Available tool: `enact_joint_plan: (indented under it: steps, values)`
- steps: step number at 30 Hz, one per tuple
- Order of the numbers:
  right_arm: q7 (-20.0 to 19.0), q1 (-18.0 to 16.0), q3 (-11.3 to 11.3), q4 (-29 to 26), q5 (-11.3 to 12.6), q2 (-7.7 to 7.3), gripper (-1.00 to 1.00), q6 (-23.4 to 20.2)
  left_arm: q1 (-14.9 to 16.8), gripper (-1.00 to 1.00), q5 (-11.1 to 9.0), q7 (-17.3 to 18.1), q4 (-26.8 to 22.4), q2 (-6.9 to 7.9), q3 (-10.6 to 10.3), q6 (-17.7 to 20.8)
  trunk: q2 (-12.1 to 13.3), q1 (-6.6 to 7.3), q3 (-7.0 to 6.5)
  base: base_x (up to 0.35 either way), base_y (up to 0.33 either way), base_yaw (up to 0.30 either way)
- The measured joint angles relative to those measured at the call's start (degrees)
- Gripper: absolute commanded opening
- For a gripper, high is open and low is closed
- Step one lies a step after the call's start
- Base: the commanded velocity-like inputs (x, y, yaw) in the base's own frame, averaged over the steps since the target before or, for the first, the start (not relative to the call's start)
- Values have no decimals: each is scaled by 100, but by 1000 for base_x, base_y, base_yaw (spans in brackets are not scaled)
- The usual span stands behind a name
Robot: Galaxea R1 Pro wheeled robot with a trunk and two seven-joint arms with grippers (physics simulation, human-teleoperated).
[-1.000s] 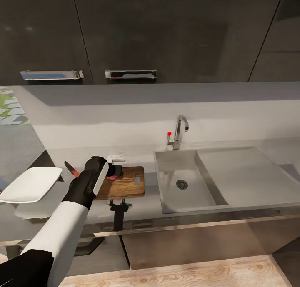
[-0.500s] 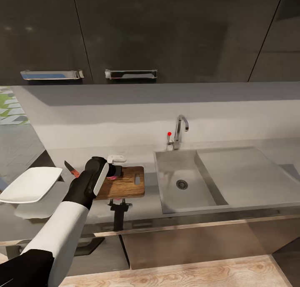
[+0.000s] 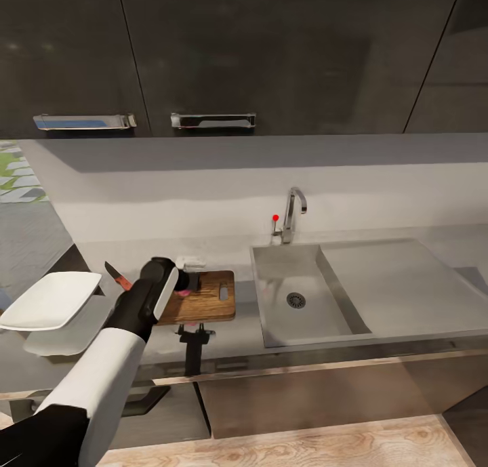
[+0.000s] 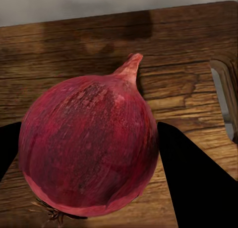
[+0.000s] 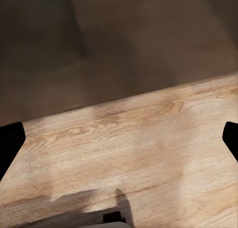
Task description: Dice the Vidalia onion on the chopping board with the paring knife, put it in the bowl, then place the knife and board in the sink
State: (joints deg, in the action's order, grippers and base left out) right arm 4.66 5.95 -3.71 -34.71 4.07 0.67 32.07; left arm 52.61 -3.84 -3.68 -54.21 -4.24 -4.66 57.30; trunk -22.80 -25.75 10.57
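Now, from above, the left gripper (image 3: 188,282) sits low over the chopping board (image 3: 207,304), which lies on the countertop (image 3: 244,331) just beside the sink (image 3: 298,297). A sliver of pinkish red between gripper and wood is the Vidalia onion (image 3: 182,293), so it is out of the basin and at the board. The paring knife (image 3: 116,275) lies beyond the arm, between the board and the white bowl (image 3: 51,299), its dark blade pointing away from the robot. The bowl stands near the counter's left end, by the corner.

Close up along the left gripper, the onion (image 4: 89,143) rests against the board's grain, stem tip toward the slot handle, with a dark finger (image 4: 191,183) tight against each flank. The hand is closed around the onion, holding it. I'd judge the onion is being set down, with release the next step.

Along the right gripper (image 5: 119,143), pale wooden floor (image 5: 129,148) lies below, and its two dark tips sit far out at the edges, spread wide and holding nothing.

The risk here is the onion's roundness: if the fingers open unevenly, one could nudge it and send it rolling off the board, perhaps toward the sink. Later, reaching for the knife could bump the bowl, since they sit near each other.
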Motion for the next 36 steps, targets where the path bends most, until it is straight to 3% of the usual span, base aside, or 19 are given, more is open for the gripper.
enact_joint_plan:
  steps: [36]
  values:
    - [0,-1,9,0,0,9,100,-18,-1,-100,5,0,287,-16,-1,-12,0,0,17,28,0,0]
